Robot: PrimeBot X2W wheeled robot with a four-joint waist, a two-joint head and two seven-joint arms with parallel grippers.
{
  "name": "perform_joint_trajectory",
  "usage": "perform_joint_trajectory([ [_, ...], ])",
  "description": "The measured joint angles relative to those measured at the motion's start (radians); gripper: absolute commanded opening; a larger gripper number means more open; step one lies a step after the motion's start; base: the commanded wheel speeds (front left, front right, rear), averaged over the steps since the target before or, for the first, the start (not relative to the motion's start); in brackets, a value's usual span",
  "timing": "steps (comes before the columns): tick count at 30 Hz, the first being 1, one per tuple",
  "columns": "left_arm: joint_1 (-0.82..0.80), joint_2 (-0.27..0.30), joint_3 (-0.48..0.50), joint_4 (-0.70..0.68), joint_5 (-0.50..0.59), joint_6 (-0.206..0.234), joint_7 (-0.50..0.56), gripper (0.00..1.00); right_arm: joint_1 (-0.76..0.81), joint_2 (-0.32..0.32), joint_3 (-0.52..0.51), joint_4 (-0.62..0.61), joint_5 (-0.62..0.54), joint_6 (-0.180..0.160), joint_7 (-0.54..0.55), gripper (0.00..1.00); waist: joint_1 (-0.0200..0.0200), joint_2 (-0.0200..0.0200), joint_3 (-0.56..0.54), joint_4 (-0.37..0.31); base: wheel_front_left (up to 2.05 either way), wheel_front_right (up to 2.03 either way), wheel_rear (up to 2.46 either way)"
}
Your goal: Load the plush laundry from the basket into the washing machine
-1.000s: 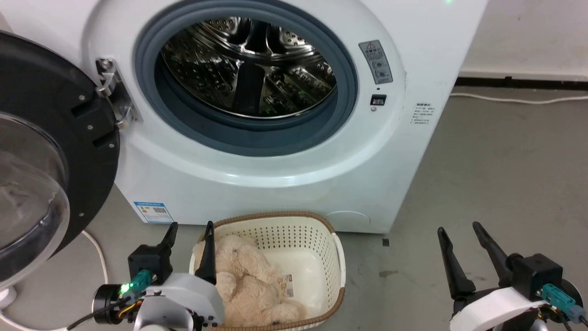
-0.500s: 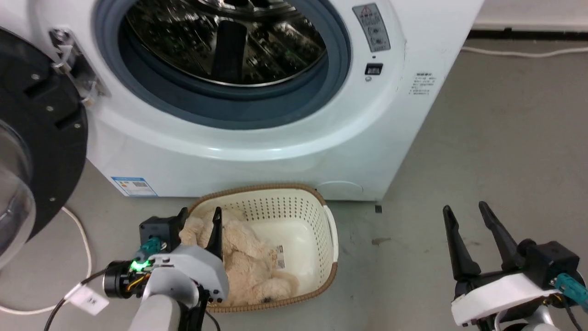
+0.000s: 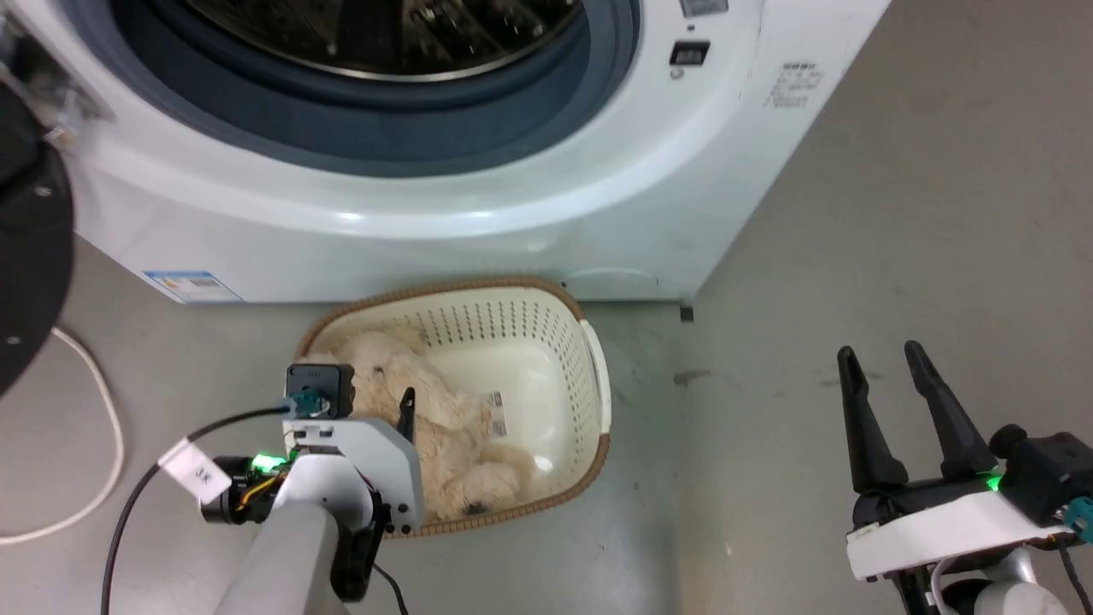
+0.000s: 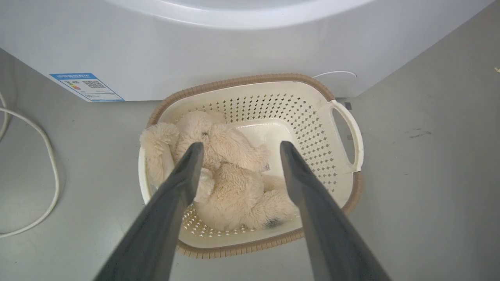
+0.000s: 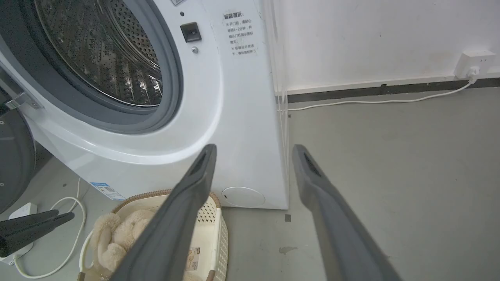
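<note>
The plush laundry (image 3: 444, 427), a shaggy beige toy, lies in the left half of the cream perforated basket (image 3: 546, 342) on the floor before the washing machine (image 3: 512, 213). My left gripper (image 3: 376, 393) hangs open over the basket. In the left wrist view its fingers frame the plush laundry (image 4: 230, 175) inside the basket (image 4: 304, 113) without touching it. My right gripper (image 3: 879, 348) stands open and empty over bare floor, well right of the basket. In the right wrist view the right gripper (image 5: 254, 146) points at the washing machine's right edge and the floor beside it.
The washer's black-framed door (image 3: 26, 239) stands swung open at the left. A white cable (image 3: 94, 444) loops on the floor left of the basket. Another cable runs along the wall to a socket (image 5: 474, 64). Grey floor stretches to the right.
The head camera has tilted down, so the washer slid up the picture. My left gripper has come down over the basket, above the plush. Both grippers stay open.
</note>
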Motion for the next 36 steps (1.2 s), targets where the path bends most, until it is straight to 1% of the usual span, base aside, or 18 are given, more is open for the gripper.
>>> perform_joint_trajectory([
  [13, -0.126, 0.047, -0.059, 0.142, -0.023, 0.036, 0.078, 1.00, -0.013, 0.000, -0.007, -0.034, 0.062, 0.000, -0.026, 1.00, 0.0000, 0.0000, 0.146, -0.033, 0.00, 0.00, 0.00],
  [14, -0.145, 0.057, -0.072, 0.165, -0.023, 0.046, 0.092, 1.00, -0.017, 0.000, -0.007, -0.039, 0.067, 0.000, -0.031, 1.00, -0.0001, 0.0000, 0.168, -0.037, 0.00, 0.00, 0.00],
  [18, -0.173, 0.069, -0.091, 0.200, -0.023, 0.062, 0.109, 1.00, -0.023, 0.000, -0.009, -0.051, 0.077, 0.000, -0.038, 1.00, -0.0001, 0.0000, 0.201, -0.042, 0.00, 0.00, 0.00],
  [19, -0.193, 0.080, -0.098, 0.222, -0.026, 0.077, 0.117, 1.00, -0.026, 0.000, -0.011, -0.057, 0.084, 0.000, -0.041, 1.00, 0.0000, 0.0000, 0.224, -0.044, 0.00, 0.00, 0.00],
  [20, -0.193, 0.080, -0.098, 0.222, -0.026, 0.077, 0.117, 1.00, -0.026, 0.000, -0.011, -0.057, 0.084, 0.000, -0.041, 1.00, 0.0000, 0.0000, 0.224, -0.044, 0.00, 0.00, 0.00],
  [21, -0.212, 0.091, -0.106, 0.245, -0.028, 0.090, 0.125, 1.00, -0.030, 0.000, -0.011, -0.062, 0.093, 0.000, -0.045, 1.00, 0.0000, 0.0000, 0.246, -0.047, 0.00, 0.00, 0.00],
  [22, -0.212, 0.091, -0.106, 0.245, -0.028, 0.090, 0.125, 1.00, -0.030, 0.000, -0.011, -0.062, 0.093, 0.000, -0.045, 1.00, 0.0000, 0.0000, 0.246, -0.047, 0.00, 0.00, 0.00],
  [24, -0.238, 0.099, -0.116, 0.270, -0.032, 0.106, 0.126, 1.00, -0.032, 0.000, -0.011, -0.072, 0.108, 0.000, -0.050, 1.00, 0.0000, 0.0000, 0.280, -0.049, 0.00, 0.00, 0.00],
  [27, -0.254, 0.104, -0.121, 0.283, -0.041, 0.112, 0.125, 1.00, -0.032, 0.000, -0.010, -0.079, 0.116, 0.000, -0.055, 1.00, 0.0000, 0.0000, 0.302, -0.050, 0.00, 0.00, 0.00],
  [30, -0.281, 0.118, -0.131, 0.314, -0.061, 0.130, 0.125, 1.00, -0.033, 0.000, -0.010, -0.092, 0.133, 0.000, -0.064, 1.00, 0.0000, 0.0000, 0.346, -0.052, 0.00, 0.00, 0.00],
  [36, -0.327, 0.128, -0.149, 0.347, -0.084, 0.142, 0.110, 1.00, -0.037, 0.000, -0.011, -0.106, 0.156, 0.000, -0.076, 1.00, 0.0000, 0.0000, 0.409, -0.054, 0.00, 0.00, 0.00],
])
